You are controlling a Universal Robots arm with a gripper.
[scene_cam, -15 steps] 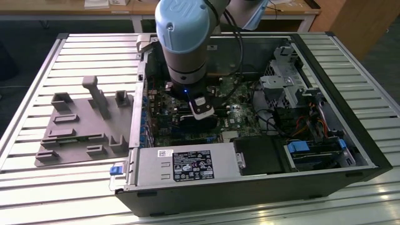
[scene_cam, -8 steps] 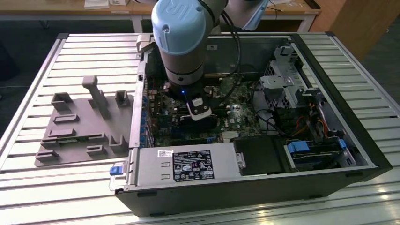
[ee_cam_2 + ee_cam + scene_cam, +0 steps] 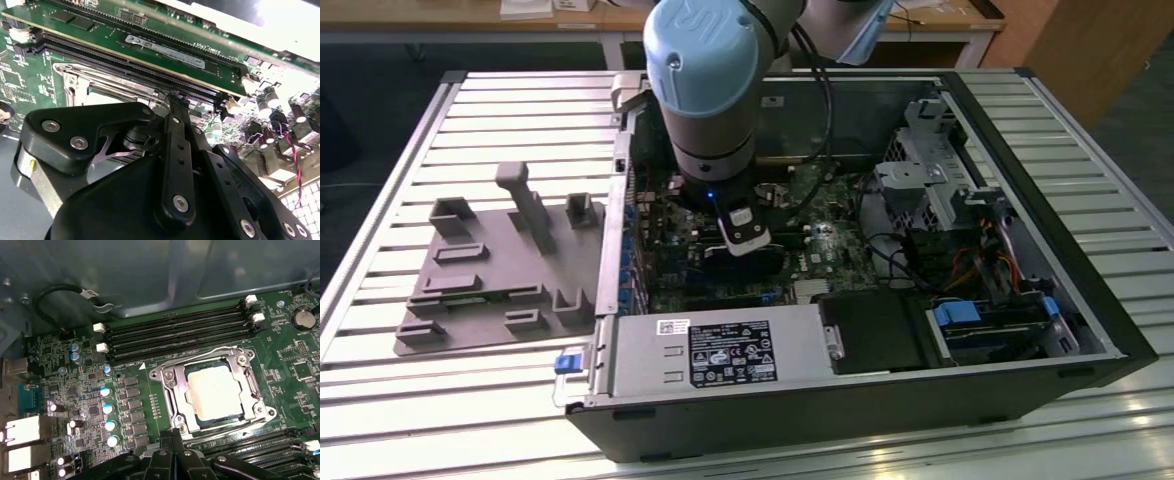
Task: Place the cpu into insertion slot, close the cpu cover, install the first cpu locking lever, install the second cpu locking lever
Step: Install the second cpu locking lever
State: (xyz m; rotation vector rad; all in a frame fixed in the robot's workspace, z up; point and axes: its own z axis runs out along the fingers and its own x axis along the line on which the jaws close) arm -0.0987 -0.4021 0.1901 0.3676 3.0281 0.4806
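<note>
The cpu (image 3: 215,390), a pale silver square, lies in the insertion slot (image 3: 156,375) on the green board. The cpu cover (image 3: 172,390), a silvery frame, lies flat around the chip. One thin wire lever (image 3: 200,356) runs along the side by the memory slots. A second lever (image 3: 235,430) runs along the opposite side, closest to my gripper (image 3: 172,437). The black fingers are together with nothing visible between them, just off the socket's edge. In the second wrist view the gripper (image 3: 176,97) hangs over the cover's (image 3: 75,80) rim. In the exterior view the gripper (image 3: 744,243) is low inside the open computer case.
Long black memory slots (image 3: 175,332) flank the socket, one holding a green module (image 3: 165,50). Capacitors (image 3: 106,410) and a black cable (image 3: 50,295) sit nearby. The power supply (image 3: 720,355) and drive cage (image 3: 947,180) crowd the case. A grey fixture plate (image 3: 494,270) lies at the exterior view's left.
</note>
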